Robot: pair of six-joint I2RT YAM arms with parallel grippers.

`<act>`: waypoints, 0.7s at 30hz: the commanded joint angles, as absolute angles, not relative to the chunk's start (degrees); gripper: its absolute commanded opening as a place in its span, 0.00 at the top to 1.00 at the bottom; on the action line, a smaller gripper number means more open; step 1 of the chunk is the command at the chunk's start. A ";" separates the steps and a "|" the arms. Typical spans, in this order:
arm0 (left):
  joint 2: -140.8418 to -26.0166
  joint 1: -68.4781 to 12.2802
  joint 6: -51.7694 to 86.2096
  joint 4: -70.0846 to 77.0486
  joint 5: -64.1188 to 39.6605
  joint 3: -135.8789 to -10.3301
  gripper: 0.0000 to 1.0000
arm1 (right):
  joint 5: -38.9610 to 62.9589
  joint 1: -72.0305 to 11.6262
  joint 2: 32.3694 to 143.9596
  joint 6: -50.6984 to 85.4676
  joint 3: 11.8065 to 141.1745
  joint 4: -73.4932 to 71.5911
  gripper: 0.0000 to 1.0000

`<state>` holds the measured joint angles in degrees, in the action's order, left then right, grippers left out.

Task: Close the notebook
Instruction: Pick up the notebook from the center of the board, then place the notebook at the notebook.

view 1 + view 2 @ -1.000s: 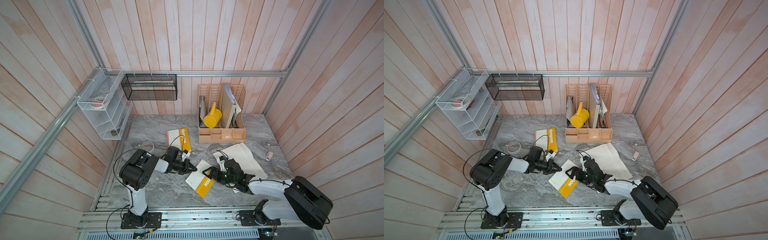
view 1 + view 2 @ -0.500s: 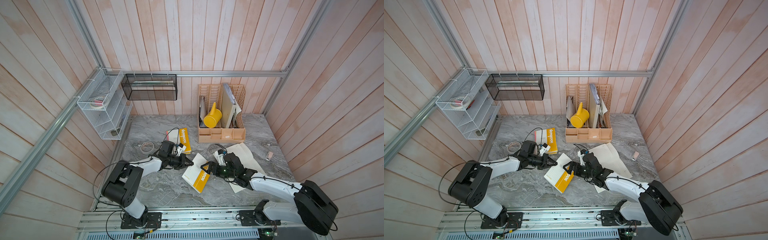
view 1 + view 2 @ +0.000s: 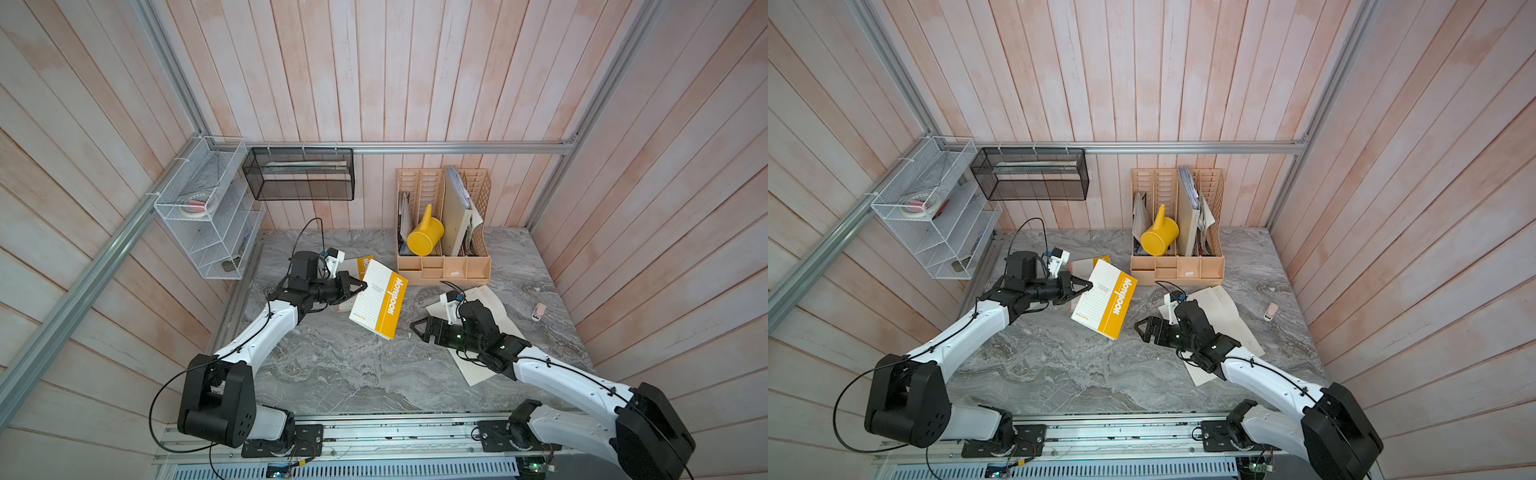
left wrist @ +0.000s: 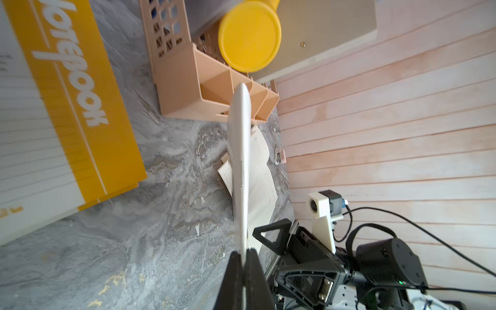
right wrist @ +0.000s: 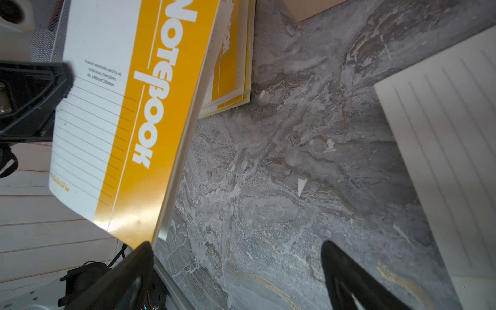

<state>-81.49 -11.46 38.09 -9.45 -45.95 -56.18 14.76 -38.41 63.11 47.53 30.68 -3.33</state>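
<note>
The notebook, white with a yellow band lettered "Notebook", hangs tilted above the marble table. My left gripper is shut on its white edge. In the left wrist view the jaws pinch it edge-on. Its cover fills the upper left of the right wrist view, the low yellow corner just off one fingertip. My right gripper stands open to the right of that corner, holding nothing.
A second yellow notebook lies flat behind the held one. Open lined pages lie under my right arm. A tan organizer with a yellow watering can stands at the back. A small pink object lies far right.
The notebook has risen off the table and moved back and left, in my left gripper. My right gripper, earlier at the notebook, now stands apart from it to the right.
</note>
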 commanded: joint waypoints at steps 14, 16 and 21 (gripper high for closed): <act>-93.87 -4.05 47.73 8.29 -39.06 -61.01 1.00 | 15.28 -36.04 63.19 45.89 29.64 -2.28 0.02; -95.59 -4.04 51.19 14.42 -38.59 -59.65 1.00 | 15.73 -35.80 63.19 45.83 29.85 -2.11 0.02; -100.83 -4.16 52.35 17.61 -37.25 -61.23 1.00 | 16.10 -35.42 63.20 45.22 30.44 -0.98 0.02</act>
